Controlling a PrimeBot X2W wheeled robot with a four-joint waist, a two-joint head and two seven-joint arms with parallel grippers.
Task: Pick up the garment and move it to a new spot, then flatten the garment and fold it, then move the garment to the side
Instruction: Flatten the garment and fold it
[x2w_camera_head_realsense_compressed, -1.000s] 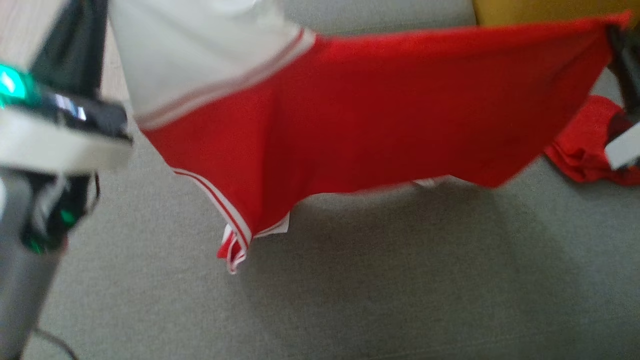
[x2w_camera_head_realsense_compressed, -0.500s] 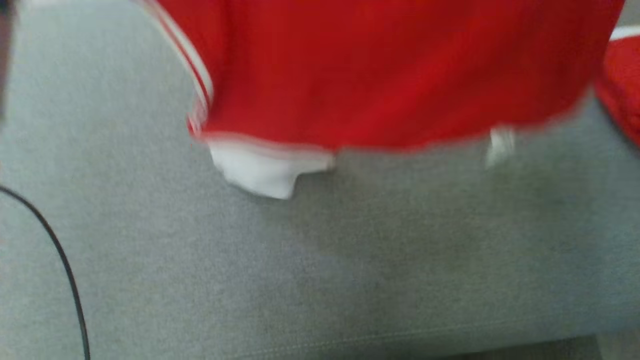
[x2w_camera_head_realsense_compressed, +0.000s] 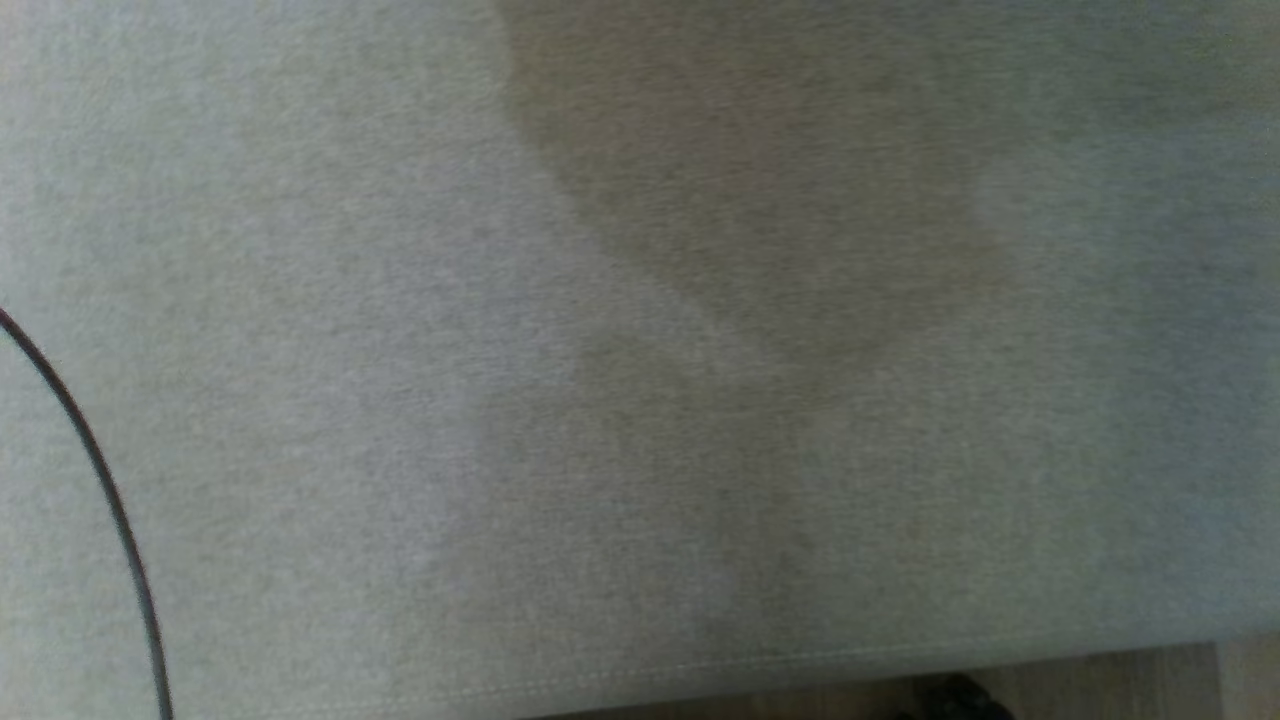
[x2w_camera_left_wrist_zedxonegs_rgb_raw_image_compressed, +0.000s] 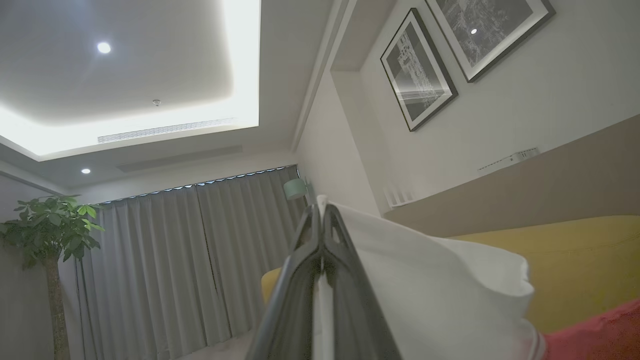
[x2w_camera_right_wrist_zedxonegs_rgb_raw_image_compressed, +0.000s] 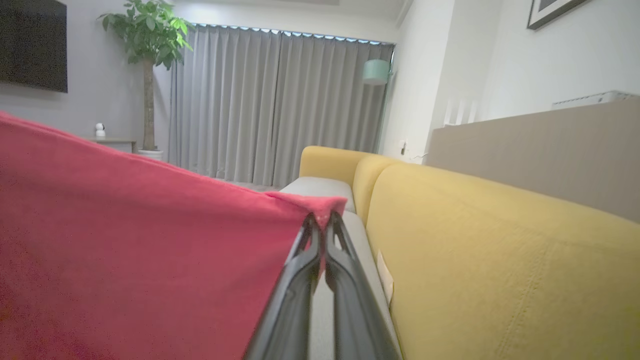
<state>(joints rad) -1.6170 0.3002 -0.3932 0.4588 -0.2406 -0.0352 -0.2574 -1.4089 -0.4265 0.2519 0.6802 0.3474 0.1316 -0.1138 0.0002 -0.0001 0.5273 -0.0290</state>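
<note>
Head camera tilted down onto grey sofa seat (x2w_camera_head_realsense_compressed: 400, 400).
Both clamped: left gripper (x2w_camera_left_wrist_zedxonegs_rgb_raw_image_compressed: 321, 210) on white sleeve (x2w_camera_left_wrist_zedxonegs_rgb_raw_image_compressed: 425, 280), right gripper (x2w_camera_right_wrist_zedxonegs_rgb_raw_image_compressed: 322, 218) on red shirt (x2w_camera_right_wrist_zedxonegs_rgb_raw_image_compressed: 125, 240) corner.

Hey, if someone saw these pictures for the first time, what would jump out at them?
The red garment spreads across the left of the right wrist view, its corner pinched in the shut right tool. In the left wrist view its white part is clamped in the shut left tool. A yellow sofa back runs along the right.
</note>
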